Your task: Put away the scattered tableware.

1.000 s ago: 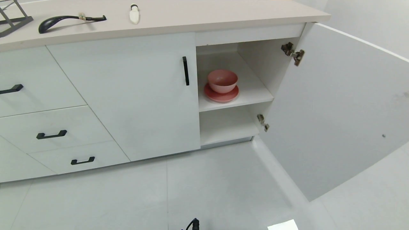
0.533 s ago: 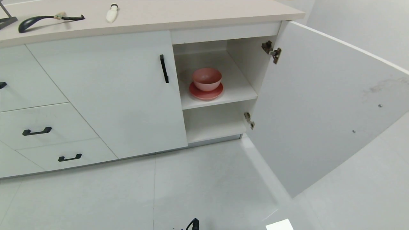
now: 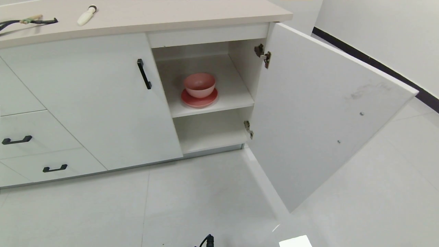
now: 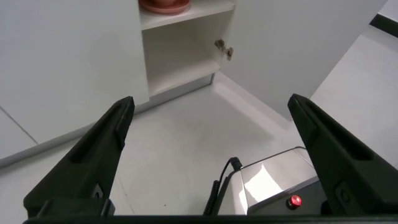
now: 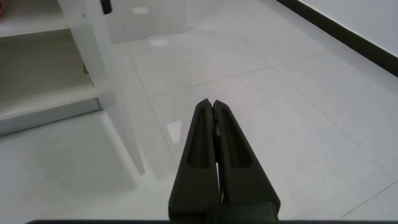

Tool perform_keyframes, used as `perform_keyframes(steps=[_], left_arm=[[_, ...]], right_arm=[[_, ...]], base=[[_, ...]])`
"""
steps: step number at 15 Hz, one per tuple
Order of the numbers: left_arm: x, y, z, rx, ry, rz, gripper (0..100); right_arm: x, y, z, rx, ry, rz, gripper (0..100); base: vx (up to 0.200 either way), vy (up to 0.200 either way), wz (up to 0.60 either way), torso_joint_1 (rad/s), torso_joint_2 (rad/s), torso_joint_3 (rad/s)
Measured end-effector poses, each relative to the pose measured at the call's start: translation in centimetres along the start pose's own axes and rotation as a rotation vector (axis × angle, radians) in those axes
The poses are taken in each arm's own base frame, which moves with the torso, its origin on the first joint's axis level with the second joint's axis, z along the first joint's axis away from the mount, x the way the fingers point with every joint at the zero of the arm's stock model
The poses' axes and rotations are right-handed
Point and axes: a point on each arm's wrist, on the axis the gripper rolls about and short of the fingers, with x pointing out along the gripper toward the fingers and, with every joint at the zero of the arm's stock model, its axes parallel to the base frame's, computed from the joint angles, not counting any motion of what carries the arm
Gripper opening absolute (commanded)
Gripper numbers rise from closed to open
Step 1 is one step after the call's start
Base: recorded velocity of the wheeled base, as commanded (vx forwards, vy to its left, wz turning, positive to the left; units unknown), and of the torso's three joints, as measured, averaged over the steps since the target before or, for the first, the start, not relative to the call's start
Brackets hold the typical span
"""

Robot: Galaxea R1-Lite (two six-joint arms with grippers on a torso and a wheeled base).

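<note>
Cam swung right; bowl (image 3: 199,84) on plate (image 3: 199,103) on shelf (image 3: 234,96); tile floor (image 3: 205,199).

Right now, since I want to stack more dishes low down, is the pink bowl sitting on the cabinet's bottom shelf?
No, the pink bowl sits on a red plate on the upper shelf.

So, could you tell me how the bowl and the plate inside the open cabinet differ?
The bowl is deep, with tall sides, and a paler pink; the plate is flat, wider and a darker red. The bowl sits upright on the plate, while the plate lies directly on the upper shelf. Both are round, reddish, and stand inside the cabinet whose door is swung open.
</note>
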Motion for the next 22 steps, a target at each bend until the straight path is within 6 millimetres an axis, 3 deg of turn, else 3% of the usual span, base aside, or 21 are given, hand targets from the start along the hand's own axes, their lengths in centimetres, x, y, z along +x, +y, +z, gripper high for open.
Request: perform_keyframes(steps=[8,11,15,18,22], left_arm=[[0.0,0.0,0.0,0.003,-0.002,0.0,100],[0.0,0.0,0.0,0.001,-0.001,-0.004,100],[0.0,0.0,0.0,0.001,0.0,-0.015,100],[0.0,0.0,0.0,-0.001,0.0,-0.013,100],[0.0,0.0,0.0,-0.04,0.001,-0.013,100]], right_arm=[[0.0,0.2,0.4,0.052,-0.044,0.088,0],[-0.5,0.1,3.0,0.08,-0.286,0.131,0],[-0.5,0.4,5.8,0.054,-0.244,0.283,0],[2.1,1.0,9.3,0.025,-0.14,0.372,0],[8.9,2.8,12.5,-0.014,-0.035,0.453,0]], base=[[0.0,-0.025,0.0,0.0,0.0,0.0],[-0.133,0.0,0.0,0.0,0.0,0.005],[-0.05,0.0,0.0,0.003,0.0,-0.001],[0.0,0.0,0.0,0.0,0.0,0.0],[0.0,0.0,0.0,0.0,0.0,0.0]])
